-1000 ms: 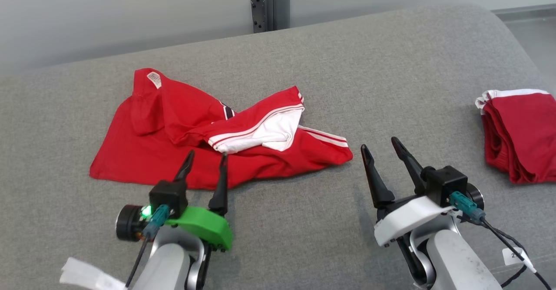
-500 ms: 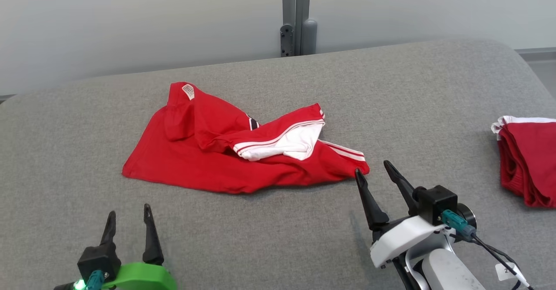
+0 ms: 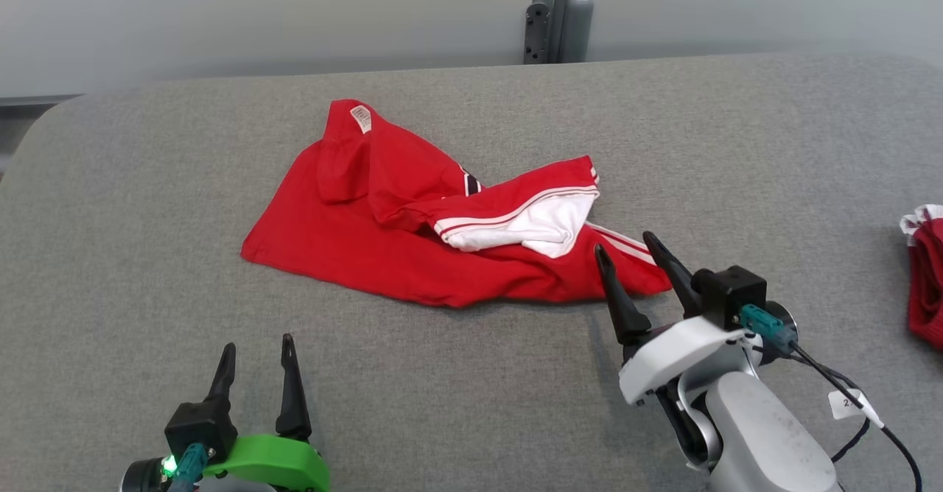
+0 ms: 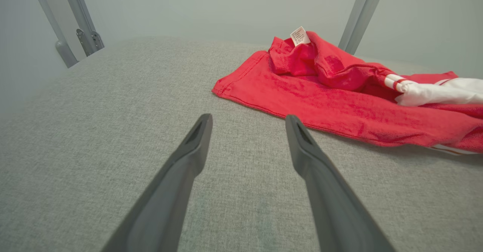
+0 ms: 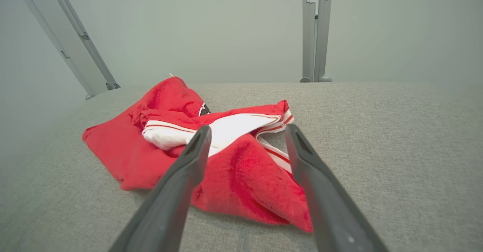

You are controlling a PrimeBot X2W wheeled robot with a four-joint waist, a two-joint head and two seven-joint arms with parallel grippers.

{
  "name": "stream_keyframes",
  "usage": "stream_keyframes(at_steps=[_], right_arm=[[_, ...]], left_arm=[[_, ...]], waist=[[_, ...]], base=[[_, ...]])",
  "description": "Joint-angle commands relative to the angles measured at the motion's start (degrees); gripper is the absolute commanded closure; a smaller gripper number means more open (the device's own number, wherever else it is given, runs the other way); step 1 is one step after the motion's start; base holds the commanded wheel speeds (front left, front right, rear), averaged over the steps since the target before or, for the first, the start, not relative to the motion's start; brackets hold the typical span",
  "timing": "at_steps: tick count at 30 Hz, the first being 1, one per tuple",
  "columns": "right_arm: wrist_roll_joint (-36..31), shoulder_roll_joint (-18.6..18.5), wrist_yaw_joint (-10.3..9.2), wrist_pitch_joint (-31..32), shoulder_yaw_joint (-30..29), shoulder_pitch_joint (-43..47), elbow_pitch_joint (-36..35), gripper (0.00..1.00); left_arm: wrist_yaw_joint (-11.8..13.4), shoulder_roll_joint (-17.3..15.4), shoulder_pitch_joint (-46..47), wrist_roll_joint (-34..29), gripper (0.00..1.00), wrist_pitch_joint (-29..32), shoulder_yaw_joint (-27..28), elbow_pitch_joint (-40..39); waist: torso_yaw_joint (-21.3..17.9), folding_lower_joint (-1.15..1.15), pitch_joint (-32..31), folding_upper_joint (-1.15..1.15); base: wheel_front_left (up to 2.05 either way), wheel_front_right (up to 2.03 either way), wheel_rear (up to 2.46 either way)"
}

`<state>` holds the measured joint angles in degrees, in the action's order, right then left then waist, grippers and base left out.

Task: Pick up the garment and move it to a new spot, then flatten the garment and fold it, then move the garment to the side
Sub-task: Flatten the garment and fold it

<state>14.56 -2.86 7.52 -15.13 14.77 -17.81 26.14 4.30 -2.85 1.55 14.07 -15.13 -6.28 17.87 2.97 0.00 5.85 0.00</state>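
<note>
Left tool (image 3: 257,342): spread wide, nothing between its two dark fingers. It sits low over bare grey cloth, fingers pointing toward the far edge.
Right tool (image 3: 625,242): also spread wide and holding nothing. Its fingertips stand at the garment's nearest corner. In the right wrist view red cloth shows in the gap between the fingers. Whether the tips touch the cloth, I cannot tell.
Garment (image 3: 412,256): red with white stripes, lying crumpled and partly folded over itself on the table (image 3: 147,183).
Garment from the left tool: ahead and off to that tool's right. Its long near hem runs slantwise past the right fingertip, with a strip of bare table between hem and fingers.
Garment from the right tool: straight ahead and spreading away to that tool's left, with one corner reaching back between the fingers.
White panel (image 3: 530,230): a turned-out white part edged with red and white stripes, lying on top of the red cloth. It is just beyond the right tool's fingertips.
Label (image 3: 360,118): a small white tag on a raised fold at the garment's far end. It is the part nearest the table's far edge.
Folded pile (image 3: 927,286): red cloth with white edging, well off to the right of the right tool, cut by the edge of the head view.
Post (image 3: 556,13): grey metal upright past the table's far edge, ahead of the right tool against a pale wall.
Table surface: grey woven fabric with rounded corners.
</note>
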Motion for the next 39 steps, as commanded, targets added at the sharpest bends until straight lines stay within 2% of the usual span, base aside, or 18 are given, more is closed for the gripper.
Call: stream_keyframes(at_steps=[1, 8, 13, 27, 29, 31, 32, 33, 39], right_arm=[[1.57, -0.11, -0.05, -0.01, 0.23, -1.65, 0.89, 0.00], [6.39, -0.12, -0.05, -0.01, 2.86, -6.09, 5.66, 0.00], [9.05, -0.16, -0.05, -0.01, 5.19, -4.02, 6.60, 0.00], [10.19, -0.15, -0.05, -0.01, 5.17, -5.87, 7.42, 0.00], [10.40, -0.15, -0.05, -0.01, 5.40, -6.44, 7.86, 0.23], [10.78, -0.15, -0.05, -0.01, 5.53, -7.15, 8.40, 0.59], [11.05, -0.15, -0.05, -0.01, 5.56, -7.56, 8.75, 0.73], [11.35, -0.15, -0.05, -0.01, 5.47, -7.96, 9.07, 1.00], [11.96, -0.15, -0.05, -0.01, 4.13, -11.30, 10.06, 1.00]], left_arm=[[0.14, -0.13, 1.18, 0.37, 0.00, 0.00, -0.39, 0.21], [0.28, -0.12, 2.18, 1.38, 0.00, 0.00, -1.91, 1.01], [0.49, -0.12, 2.61, 2.33, 0.00, 0.00, -2.51, 1.06], [0.30, -0.11, 3.91, 1.99, 0.00, 0.00, -3.22, 1.34], [0.28, -0.11, 4.07, 2.11, 0.00, 0.00, -3.54, 1.54], [0.29, -0.11, 4.07, 2.30, 0.00, 0.00, -3.79, 1.72], [0.34, -0.11, 4.00, 2.44, 0.00, 0.00, -3.90, 1.80], [0.36, -0.11, 3.89, 2.55, 0.00, 0.00, -3.99, 1.94], [0.58, -0.11, 3.93, 3.22, 0.00, 0.00, -4.12, 2.68]], waist=[[1.79, 0.00, 1.60, 0.00], [4.51, 0.00, 3.40, 0.00], [5.28, 0.00, 4.43, 0.00], [5.53, 0.00, 5.57, 0.00], [5.66, 0.00, 5.50, 0.00], [5.77, 0.00, 5.40, 0.00], [5.82, 0.00, 5.36, 0.00], [5.87, 0.00, 5.30, 0.00], [6.14, 0.00, 5.15, 0.00]], base=[[0.00, 0.00, 0.00], [0.00, 0.00, 0.00], [0.00, 0.00, 0.00], [0.00, 0.00, 0.00], [0.00, 0.00, 0.00], [0.00, 0.00, 0.00], [0.00, 0.00, 0.00], [0.00, 0.00, 0.00], [0.00, 0.00, 0.00]])
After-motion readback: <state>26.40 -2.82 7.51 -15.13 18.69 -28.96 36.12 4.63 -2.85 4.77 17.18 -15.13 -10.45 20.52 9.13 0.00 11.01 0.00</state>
